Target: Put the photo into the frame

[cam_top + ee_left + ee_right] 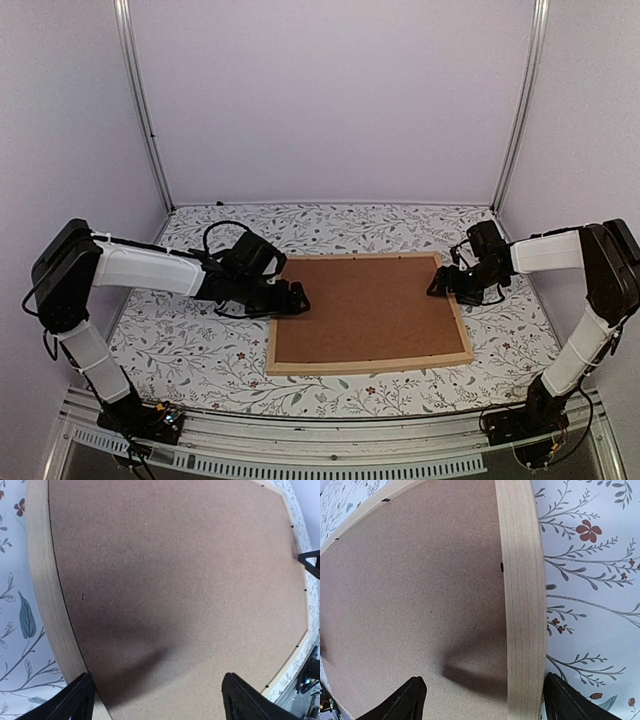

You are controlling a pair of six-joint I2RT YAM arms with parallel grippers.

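Note:
The frame [370, 366] of light wood strips lies flat mid-table with a brown backing board [365, 305] filling it. The photo is hidden. My left gripper [297, 299] hovers open over the frame's left edge. In the left wrist view that gripper [157, 690] has one finger by the wood strip [42, 580] and the other over the board [175, 580]. My right gripper [437, 286] hangs open at the right edge. Seen from the right wrist, this gripper [482, 685] straddles the strip [520, 580], with nothing held.
A floral-print cloth [190, 350] covers the table around the frame. Pale enclosure walls and two metal posts [145, 110] close in the back and sides. A metal rail [330, 440] runs along the near edge between the arm bases.

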